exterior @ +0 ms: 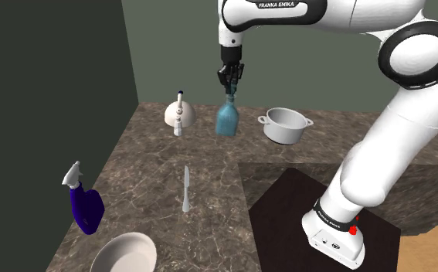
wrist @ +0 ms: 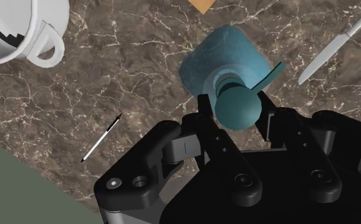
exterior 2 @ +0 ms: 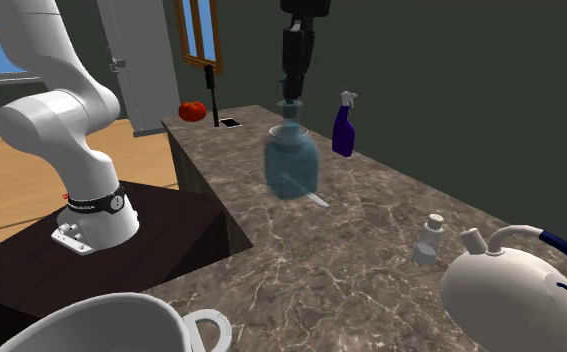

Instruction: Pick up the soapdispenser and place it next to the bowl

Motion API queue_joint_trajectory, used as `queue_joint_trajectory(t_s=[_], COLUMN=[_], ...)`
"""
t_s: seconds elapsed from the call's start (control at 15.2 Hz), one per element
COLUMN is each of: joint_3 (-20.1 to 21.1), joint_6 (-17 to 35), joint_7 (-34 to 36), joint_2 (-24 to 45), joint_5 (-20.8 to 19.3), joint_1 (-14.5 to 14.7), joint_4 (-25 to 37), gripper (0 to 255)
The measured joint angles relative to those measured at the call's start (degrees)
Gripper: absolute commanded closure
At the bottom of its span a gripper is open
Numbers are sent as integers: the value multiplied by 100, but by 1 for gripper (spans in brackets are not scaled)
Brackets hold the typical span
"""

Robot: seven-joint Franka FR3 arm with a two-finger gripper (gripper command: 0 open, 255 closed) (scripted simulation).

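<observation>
Overhead, the all-black two-finger gripper (exterior: 229,83) had its fingers drawn narrow around the pump head of the translucent teal soap dispenser bottle (exterior: 227,118). The bottle stood upright beneath it over the brown veined stone counter (exterior: 155,162), between the white kettle (exterior: 179,113) and the white two-handled pot (exterior: 285,125). We could not tell whether its base touched the stone. The white bowl (exterior: 124,251) sat well apart at the counter's near edge, near the dark blue spray bottle (exterior: 86,205) and a white knife (exterior: 185,189).
</observation>
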Motion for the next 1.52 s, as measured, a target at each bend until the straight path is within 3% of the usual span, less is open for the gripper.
queue_joint_trajectory(t_s=[0.79,1.52], joint_3=[873,1792], joint_6=[58,-51], joint_7=[1546,3069], joint_2=[-743,-702], joint_5=[335,669], joint_1=[720,1373], joint_4=[-862,-702], gripper=[255,255])
